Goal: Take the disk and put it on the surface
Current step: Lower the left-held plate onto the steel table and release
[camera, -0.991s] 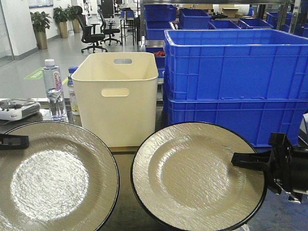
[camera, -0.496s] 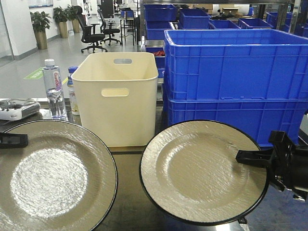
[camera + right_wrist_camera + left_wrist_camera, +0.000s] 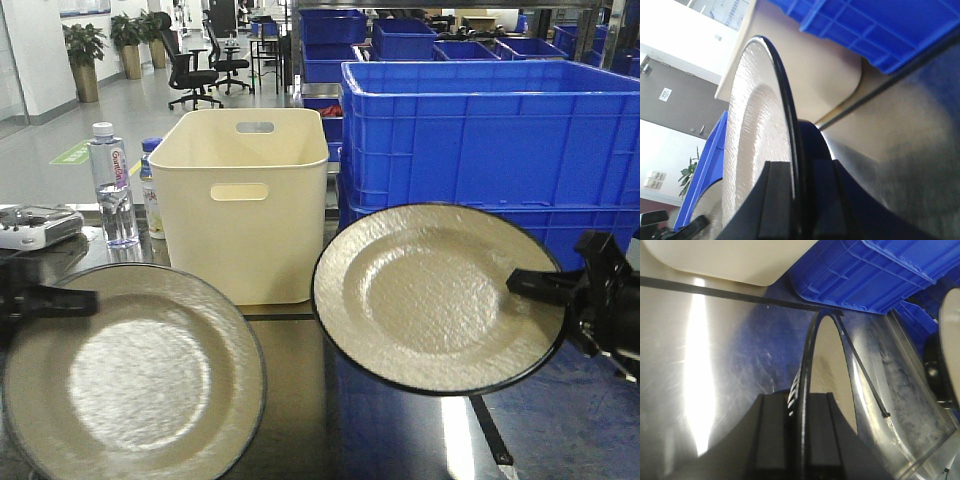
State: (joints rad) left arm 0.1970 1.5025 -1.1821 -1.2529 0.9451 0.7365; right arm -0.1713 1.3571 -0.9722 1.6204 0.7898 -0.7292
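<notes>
In the lower left of the front view, the left gripper (image 3: 55,300) has its fingers pinching the rim of the left disk (image 3: 135,385), held low over the shiny table (image 3: 300,400). At centre right, the right gripper's (image 3: 535,283) fingers pinch the rim of the right disk (image 3: 435,297), which is tilted up in front of the blue crates (image 3: 490,130).

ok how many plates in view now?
2. One beige, black-rimmed textured plate is low at left in the left gripper; the second plate is held higher at right in the right gripper, before the blue plastic crates.
</notes>
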